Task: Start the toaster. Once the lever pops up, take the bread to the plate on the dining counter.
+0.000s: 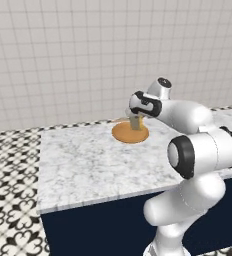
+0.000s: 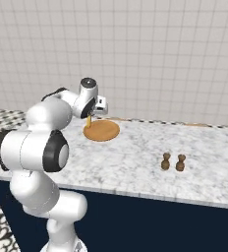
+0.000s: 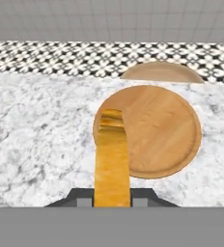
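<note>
Where marbled, round wooden plate (image 3: 157,130), thin bread (image 3: 112,164).

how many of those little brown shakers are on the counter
2. Both stand on the dining counter, side by side but apart, well to the right of the plate: the left shaker and the right shaker. None seems hidden.
</note>
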